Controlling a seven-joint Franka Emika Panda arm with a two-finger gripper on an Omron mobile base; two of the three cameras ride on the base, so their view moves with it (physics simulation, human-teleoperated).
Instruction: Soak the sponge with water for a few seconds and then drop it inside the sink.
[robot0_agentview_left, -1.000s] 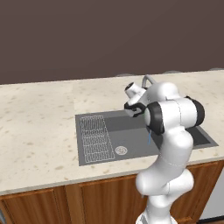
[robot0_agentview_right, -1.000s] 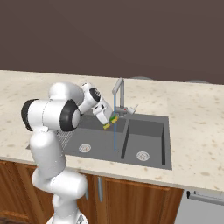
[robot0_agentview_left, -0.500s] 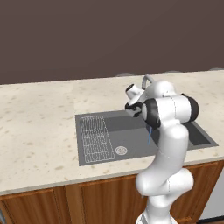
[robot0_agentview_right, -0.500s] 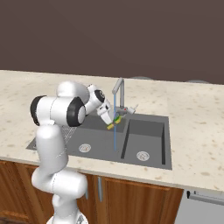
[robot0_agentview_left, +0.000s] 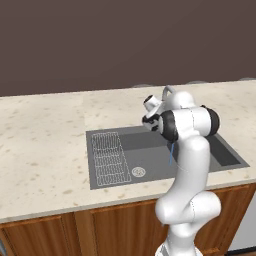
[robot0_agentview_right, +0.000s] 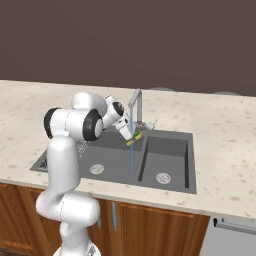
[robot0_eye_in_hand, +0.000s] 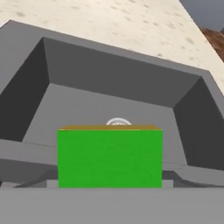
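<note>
Green sponge (robot0_eye_in_hand: 109, 158) sits clamped in the gripper (robot0_agentview_right: 134, 138) under the water (robot0_agentview_right: 131, 159), above the sink (robot0_agentview_right: 167, 150), the drain at 12 o'clock in the hand view. Likely light, soft and squashy; gripping its broad faces seems safest.

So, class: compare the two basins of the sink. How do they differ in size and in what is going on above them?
The left basin is wider; the right basin is narrower. The stream of water falls into the left basin beside the divider, while nothing runs into the right basin. The gripper holds the sponge under the faucet, over the left basin. Both are dark grey, recessed and have a round silver drain.
</note>
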